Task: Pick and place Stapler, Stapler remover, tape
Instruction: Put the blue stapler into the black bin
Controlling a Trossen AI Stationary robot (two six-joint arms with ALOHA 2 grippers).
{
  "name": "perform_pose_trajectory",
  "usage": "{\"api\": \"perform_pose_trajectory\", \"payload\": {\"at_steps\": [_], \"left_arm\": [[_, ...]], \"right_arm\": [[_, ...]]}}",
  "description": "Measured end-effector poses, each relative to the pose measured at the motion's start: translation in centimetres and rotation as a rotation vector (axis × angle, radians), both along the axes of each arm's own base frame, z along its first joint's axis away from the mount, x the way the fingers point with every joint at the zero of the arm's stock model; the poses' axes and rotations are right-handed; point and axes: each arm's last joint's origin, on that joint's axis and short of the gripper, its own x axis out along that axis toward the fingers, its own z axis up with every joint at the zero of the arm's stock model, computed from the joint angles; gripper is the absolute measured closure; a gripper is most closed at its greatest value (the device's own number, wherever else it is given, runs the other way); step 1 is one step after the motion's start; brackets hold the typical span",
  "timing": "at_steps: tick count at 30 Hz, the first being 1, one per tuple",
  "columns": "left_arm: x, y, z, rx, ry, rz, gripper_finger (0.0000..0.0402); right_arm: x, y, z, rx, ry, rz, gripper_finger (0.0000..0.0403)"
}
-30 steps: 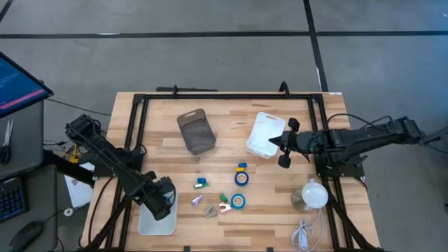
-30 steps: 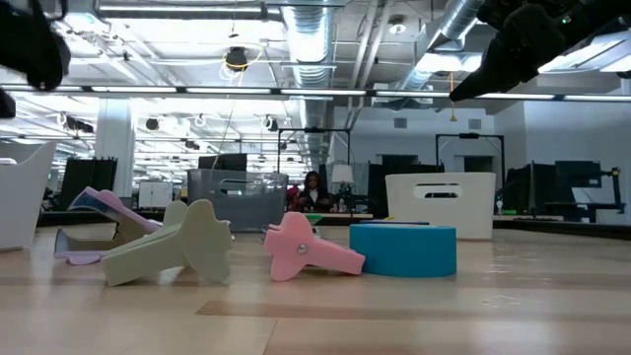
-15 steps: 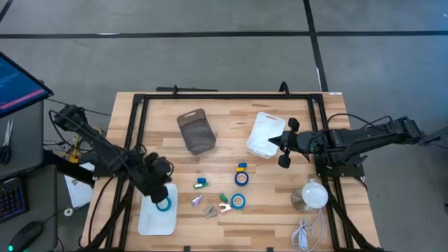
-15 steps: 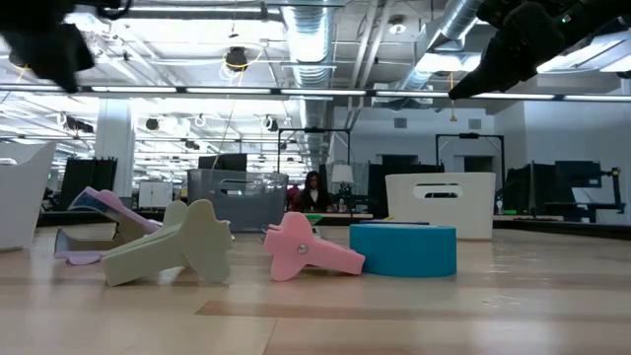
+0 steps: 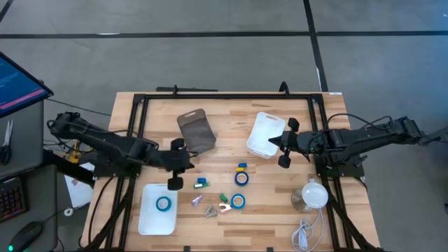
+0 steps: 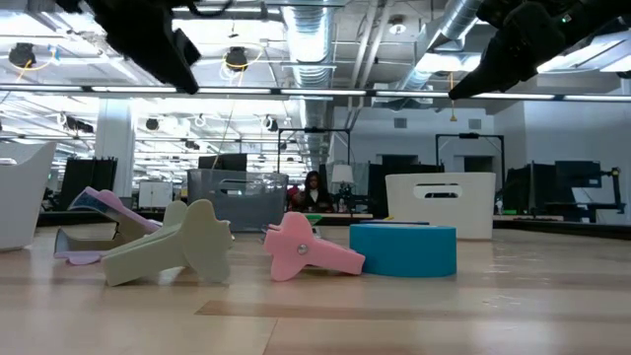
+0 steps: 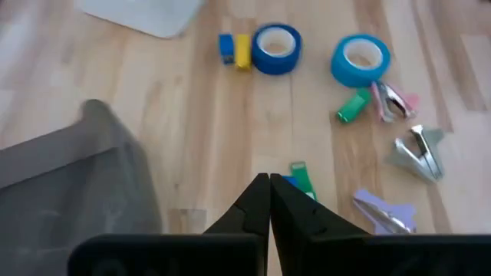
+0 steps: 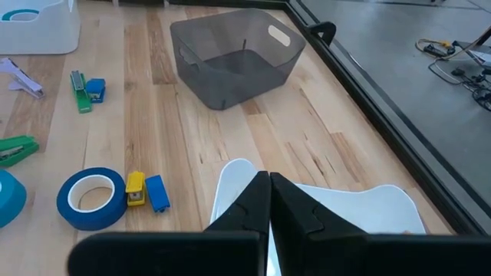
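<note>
One blue tape roll (image 5: 163,204) lies flat in the near-left white tray (image 5: 148,222). Two more tape rolls (image 7: 276,48) (image 7: 360,58) lie flat on the wood among small staplers (image 7: 299,178) (image 7: 235,50) and staple removers (image 7: 418,149) (image 7: 383,213). My left gripper (image 5: 190,166) hovers shut and empty left of the pile, near the grey bin (image 5: 196,131). My right gripper (image 5: 270,143) is shut and empty above the far-right white tray (image 5: 266,134).
Black frame rails (image 5: 136,133) run along the table's left, far and right sides. A white round object (image 5: 311,194) with a cable (image 5: 302,234) sits at the near right. In the low view, a pink remover (image 6: 306,247) and a tape roll (image 6: 402,248) lie in front.
My left gripper has risen from the near-left white tray and swung toward the table's middle and far side, turning to point right. The tape roll it covered now lies bare in that tray. My right arm has kept still.
</note>
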Motion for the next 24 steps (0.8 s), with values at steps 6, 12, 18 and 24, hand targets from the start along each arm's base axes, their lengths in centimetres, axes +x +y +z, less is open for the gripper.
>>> {"api": "perform_pose_trajectory", "payload": {"at_steps": [6, 12, 18, 24], "left_arm": [[2.0, 0.2, -2.1, 0.023, 0.069, -0.095, 0.0400], [3.9, -0.2, -4.1, 0.086, 0.084, -0.163, 0.0397], [4.7, -0.4, -5.9, 0.123, 0.148, -0.200, 0.0376], [4.9, -0.5, -6.9, 0.128, 0.186, -0.203, 0.0325]], "right_arm": [[0.0, 0.0, 0.0, -0.001, 0.003, 0.000, 0.0403], [0.0, 0.0, 0.0, 0.000, 0.003, 0.000, 0.0403], [0.0, 0.0, 0.0, -0.001, 0.003, 0.001, 0.0403], [0.0, 0.0, 0.0, -0.001, 0.003, 0.000, 0.0403]]}}
